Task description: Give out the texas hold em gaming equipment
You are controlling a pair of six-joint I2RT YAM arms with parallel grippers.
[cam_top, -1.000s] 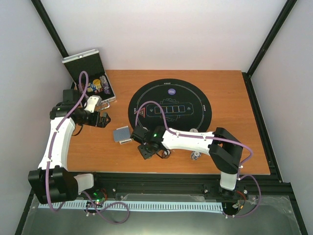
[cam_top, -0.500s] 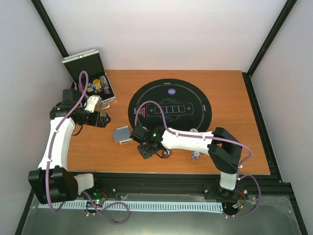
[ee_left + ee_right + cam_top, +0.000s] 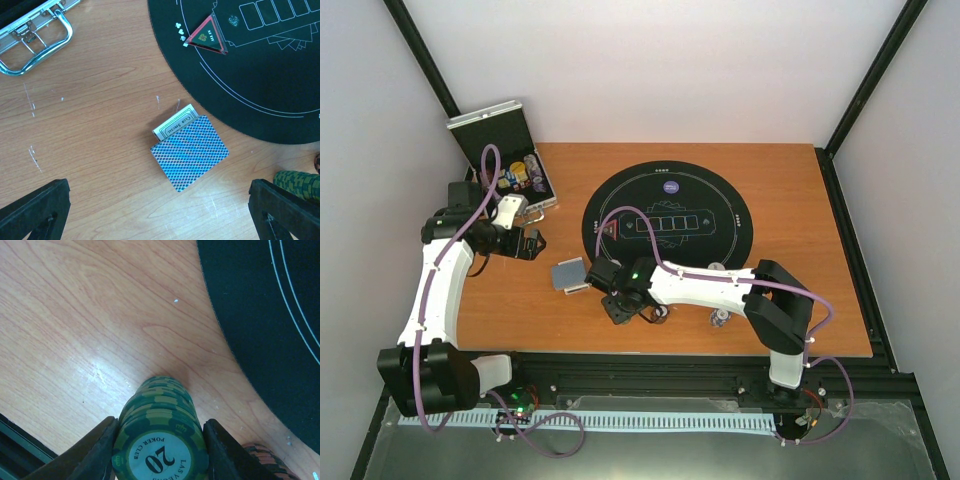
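The right jaws are clamping a stack of green chips [image 3: 159, 440], which is standing on the counter [image 3: 75, 315] just beside the black mat [image 3: 270, 315]. The left jaws are hanging wide apart and empty above the card deck [image 3: 192, 152]. Chip distribution seems to be underway, and the next move is calling for a careful release so the stack is not toppling.

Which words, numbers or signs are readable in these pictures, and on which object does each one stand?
"20", "POKER CLUB", "LAS VE..." (rest cut off): top face of the green chip stack.
"CLUB SPECIAL": white card pack, partly covered by the blue-backed cards.
Triangular marker on the black mat: lettering too small to read.
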